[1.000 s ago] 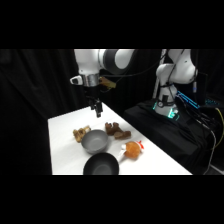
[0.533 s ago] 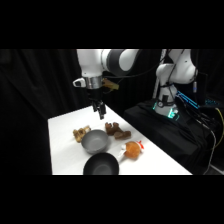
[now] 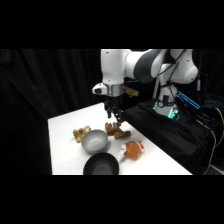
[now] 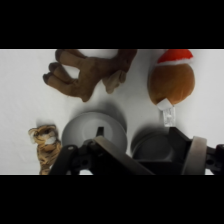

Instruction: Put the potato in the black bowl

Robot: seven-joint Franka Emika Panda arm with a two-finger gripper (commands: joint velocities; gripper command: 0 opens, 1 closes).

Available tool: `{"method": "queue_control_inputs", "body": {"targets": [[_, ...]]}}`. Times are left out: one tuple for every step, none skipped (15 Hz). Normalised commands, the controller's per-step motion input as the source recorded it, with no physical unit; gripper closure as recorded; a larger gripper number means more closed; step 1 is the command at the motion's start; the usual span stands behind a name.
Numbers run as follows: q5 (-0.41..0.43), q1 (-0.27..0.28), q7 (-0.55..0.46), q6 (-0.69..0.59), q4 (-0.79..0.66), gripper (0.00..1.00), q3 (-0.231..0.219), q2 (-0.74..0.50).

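Hand (image 3: 115, 119) hanging above the dark brown chunks (image 3: 117, 131); fingers spread apart. Potato (image 3: 132, 149) lying on the white surface (image 3: 62, 142), just beside the black bowl (image 3: 101, 164), near the grey bowl (image 3: 95, 140).

White table (image 3: 62, 135): bowls, potato (image 3: 132, 149), toys.
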Motion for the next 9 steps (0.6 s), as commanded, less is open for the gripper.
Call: {"method": "queue_control_inputs", "body": {"targets": [[-0.2, 0.111, 0.3, 0.4, -0.46, 0.0, 0.113, -0.18], [-0.196, 0.104, 0.29, 0.4, -0.42, 0.0, 0.107, -0.13], [-0.199, 0.102, 0.27, 0.4, -0.37, 0.0, 0.103, -0.07], [-0.195, 0.1, 0.25, 0.39, -0.32, 0.0, 0.099, 0.0], [-0.21, 0.095, 0.26, 0.38, -0.28, 0.0, 0.084, 0.04], [-0.195, 0.092, 0.24, 0.38, -0.24, 0.0, 0.075, 0.07], [-0.206, 0.096, 0.25, 0.4, -0.2, 0.0, 0.069, 0.1], [-0.223, 0.102, 0.26, 0.41, -0.15, 0.0, 0.059, 0.13], [-0.245, 0.106, 0.27, 0.44, -0.1, 0.0, 0.043, 0.17]]}}
